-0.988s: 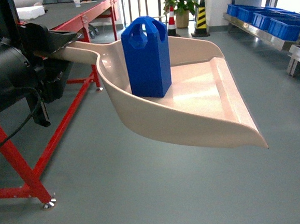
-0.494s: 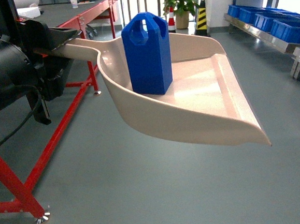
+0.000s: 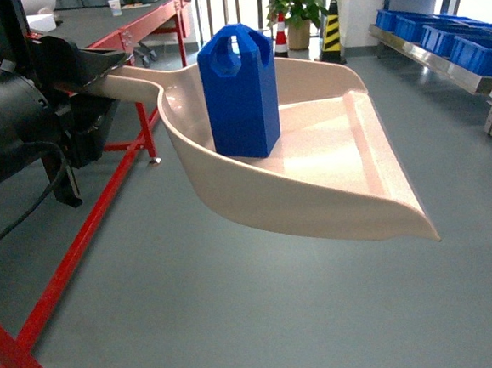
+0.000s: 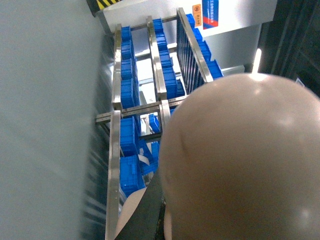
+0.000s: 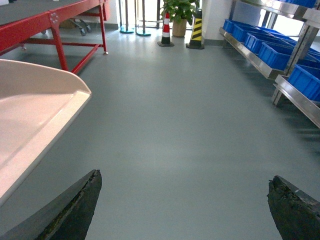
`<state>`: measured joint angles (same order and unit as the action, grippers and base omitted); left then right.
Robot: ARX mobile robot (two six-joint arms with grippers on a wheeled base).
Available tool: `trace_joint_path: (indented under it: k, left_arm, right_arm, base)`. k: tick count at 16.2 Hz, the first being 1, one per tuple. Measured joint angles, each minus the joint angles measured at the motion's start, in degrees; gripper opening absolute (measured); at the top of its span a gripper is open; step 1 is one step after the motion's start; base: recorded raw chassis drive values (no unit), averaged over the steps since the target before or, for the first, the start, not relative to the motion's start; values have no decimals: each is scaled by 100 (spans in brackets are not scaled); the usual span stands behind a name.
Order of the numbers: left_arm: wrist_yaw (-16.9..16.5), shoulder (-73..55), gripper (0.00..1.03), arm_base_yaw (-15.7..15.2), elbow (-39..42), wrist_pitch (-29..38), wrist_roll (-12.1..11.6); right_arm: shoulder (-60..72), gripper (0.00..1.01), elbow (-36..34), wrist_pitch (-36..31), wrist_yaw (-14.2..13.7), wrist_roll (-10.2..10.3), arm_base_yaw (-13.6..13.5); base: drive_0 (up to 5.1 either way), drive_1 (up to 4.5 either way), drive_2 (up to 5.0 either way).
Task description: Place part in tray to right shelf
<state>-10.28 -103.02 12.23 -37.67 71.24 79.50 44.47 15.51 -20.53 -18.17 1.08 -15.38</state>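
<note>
Upright on the beige plastic dustpan-shaped tray (image 3: 330, 169) stands the small blue jerrycan-shaped block (image 3: 241, 95), left pincer (image 3: 92, 70) clamped on the handle. Right pincer (image 5: 185, 200) hangs apart, empty; the steel shelf (image 3: 439, 37) is well off, delivery pending.

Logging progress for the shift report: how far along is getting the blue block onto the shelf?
Done: the small bright blue jerrycan-shaped plastic block stands upright in the beige dustpan-shaped plastic tray. In hand: the left gripper holds the tray's handle, carrying it above the floor. The right gripper is open and empty. Left: the stainless steel shelf with blue crates is still across the floor to the right, so approach and delivery remain.
</note>
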Motion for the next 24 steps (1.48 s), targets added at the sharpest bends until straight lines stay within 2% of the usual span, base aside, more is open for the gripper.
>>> trace_joint_path:
  k: [24]
  left_arm:
    - [9,0,16,-2,7,-28,0]
  right_arm:
    - [-4,98,2,0,2,0,0]
  base:
    - [-2,416,-420]
